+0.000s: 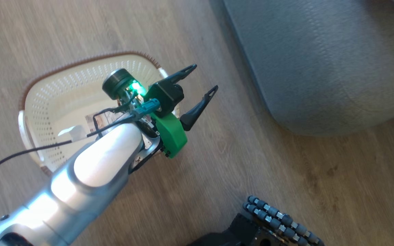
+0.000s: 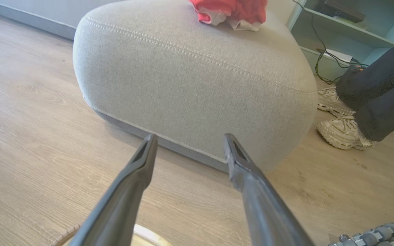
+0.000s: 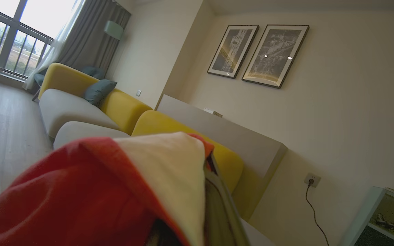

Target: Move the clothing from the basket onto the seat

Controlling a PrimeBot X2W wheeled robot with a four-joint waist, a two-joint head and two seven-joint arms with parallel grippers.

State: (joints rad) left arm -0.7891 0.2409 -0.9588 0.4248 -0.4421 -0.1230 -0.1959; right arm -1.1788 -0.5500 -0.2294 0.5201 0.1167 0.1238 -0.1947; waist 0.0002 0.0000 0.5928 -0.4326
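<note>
The grey seat (image 1: 320, 68) rests on the wood floor (image 1: 286, 177) at the upper right. The basket (image 1: 63, 89) stands on the floor, well to its left. The left arm (image 1: 91, 171) reaches diagonally over the basket's right side. The left gripper (image 1: 204, 77) is past the rim, fingers spread wide around nothing and pointing at the seat. Red clothing (image 2: 233, 12) lies bunched on the seat top. More red and cream cloth (image 3: 80, 191) drapes the right gripper (image 3: 214, 191). I cannot tell whether that claw pinches it.
</note>
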